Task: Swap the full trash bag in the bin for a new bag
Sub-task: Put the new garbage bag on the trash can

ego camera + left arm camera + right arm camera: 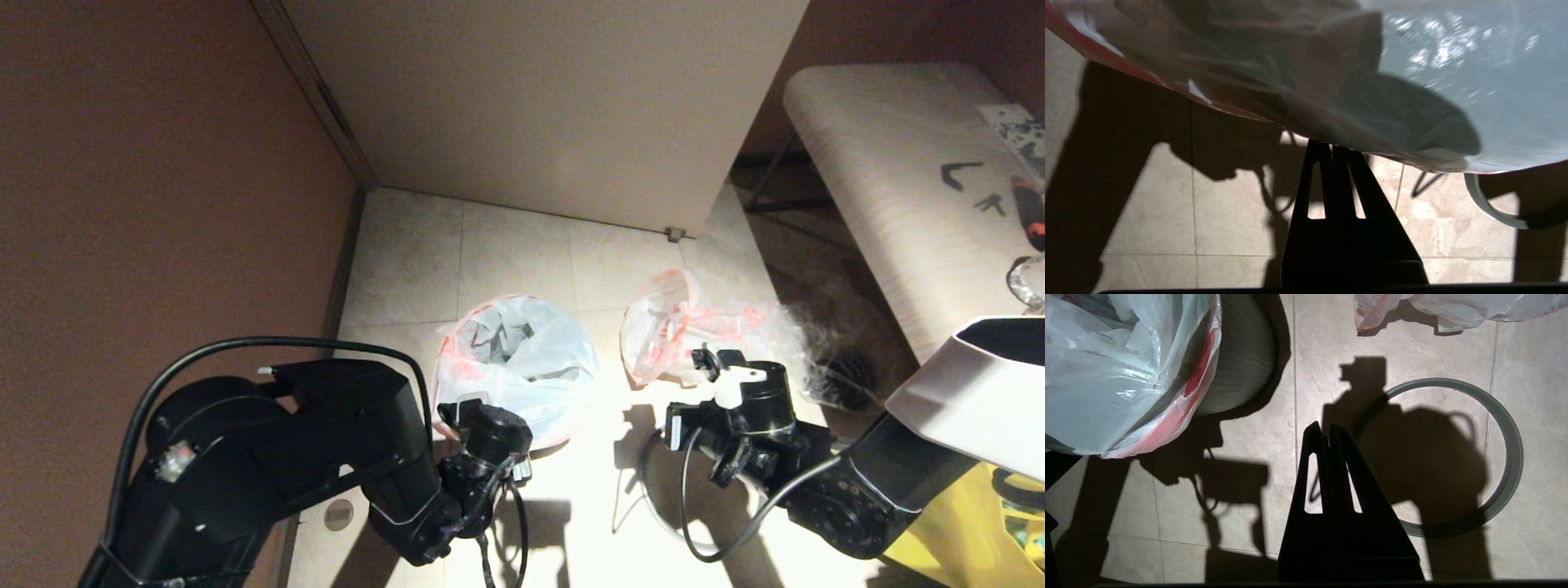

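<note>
The bin (1241,367), grey with a ribbed wall, stands on the tiled floor. The new bag (522,359) lines it and drapes over its top, pinkish-red edge hanging outside (1180,412). My left gripper (1333,147) is shut at the bin's near-left side. Its tips meet the bag's hanging edge (1412,155), and I cannot tell if film is pinched. The full trash bag (669,327), lumpy with red print, lies on the floor right of the bin. My right gripper (1325,430) is shut and empty above the floor between them. The grey hoop (1511,457) lies flat on the tiles beside it.
A brown wall (163,163) closes the left side and a pale panel (531,106) the back. A light bench (898,180) stands at the right. A clear crinkly bag (816,359) sits beyond the full bag, and a yellow bag (971,523) lies at the near right.
</note>
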`<state>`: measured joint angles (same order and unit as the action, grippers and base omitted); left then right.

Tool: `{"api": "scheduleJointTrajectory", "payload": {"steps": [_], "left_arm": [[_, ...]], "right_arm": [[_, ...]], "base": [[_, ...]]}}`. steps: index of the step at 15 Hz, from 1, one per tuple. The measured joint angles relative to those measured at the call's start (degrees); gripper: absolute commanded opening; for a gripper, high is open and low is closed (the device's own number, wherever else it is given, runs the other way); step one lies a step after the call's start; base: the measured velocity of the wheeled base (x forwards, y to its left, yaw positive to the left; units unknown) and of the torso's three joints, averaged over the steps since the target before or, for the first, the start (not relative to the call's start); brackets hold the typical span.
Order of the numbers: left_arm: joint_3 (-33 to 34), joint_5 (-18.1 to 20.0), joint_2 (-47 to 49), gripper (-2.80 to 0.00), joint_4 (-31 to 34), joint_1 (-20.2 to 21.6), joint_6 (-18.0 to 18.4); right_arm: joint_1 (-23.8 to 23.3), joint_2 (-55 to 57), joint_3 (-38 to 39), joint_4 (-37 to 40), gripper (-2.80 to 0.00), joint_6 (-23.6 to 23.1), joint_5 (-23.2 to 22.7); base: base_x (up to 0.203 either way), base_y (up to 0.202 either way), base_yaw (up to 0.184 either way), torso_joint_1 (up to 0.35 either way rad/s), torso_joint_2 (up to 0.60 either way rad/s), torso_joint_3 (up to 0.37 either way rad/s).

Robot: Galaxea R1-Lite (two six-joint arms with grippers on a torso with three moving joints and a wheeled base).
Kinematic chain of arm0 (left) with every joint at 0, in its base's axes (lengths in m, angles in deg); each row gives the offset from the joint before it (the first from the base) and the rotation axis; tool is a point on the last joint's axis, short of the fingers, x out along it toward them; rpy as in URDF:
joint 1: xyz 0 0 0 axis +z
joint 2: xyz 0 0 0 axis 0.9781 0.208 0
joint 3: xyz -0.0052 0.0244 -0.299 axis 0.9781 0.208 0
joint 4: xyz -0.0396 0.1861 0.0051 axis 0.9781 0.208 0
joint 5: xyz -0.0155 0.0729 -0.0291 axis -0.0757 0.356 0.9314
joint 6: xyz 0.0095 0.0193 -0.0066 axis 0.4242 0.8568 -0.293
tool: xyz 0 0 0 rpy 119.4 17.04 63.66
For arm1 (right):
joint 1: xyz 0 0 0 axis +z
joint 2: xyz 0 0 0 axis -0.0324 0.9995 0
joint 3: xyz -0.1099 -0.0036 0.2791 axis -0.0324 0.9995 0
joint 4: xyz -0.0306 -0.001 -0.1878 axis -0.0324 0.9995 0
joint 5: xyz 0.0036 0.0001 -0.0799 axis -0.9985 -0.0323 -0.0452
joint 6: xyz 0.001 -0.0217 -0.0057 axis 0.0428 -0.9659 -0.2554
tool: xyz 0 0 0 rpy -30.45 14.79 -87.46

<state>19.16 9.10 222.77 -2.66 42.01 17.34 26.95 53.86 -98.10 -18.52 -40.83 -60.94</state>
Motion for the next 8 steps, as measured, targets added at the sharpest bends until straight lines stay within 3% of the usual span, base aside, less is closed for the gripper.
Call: {"api": "scheduleJointTrajectory", "payload": {"steps": [5,8], "left_arm": [[1.9,-2.2,0.7,-2.80,0.0,-0.2,0.0],[6.2,-2.3,-5.6,-2.80,0.8,-0.8,0.0]], "right_arm": [[0.2,-2.3,2.8,0.0,-2.80,0.0,0.2],[0.3,-4.5,5.1,0.0,-2.80,0.0,0.3]], "base": [[0.000,0.000,0.000,0.000,0.00,0.000],[0.000,0.000,0.000,0.000,0.00,0.000]]}}
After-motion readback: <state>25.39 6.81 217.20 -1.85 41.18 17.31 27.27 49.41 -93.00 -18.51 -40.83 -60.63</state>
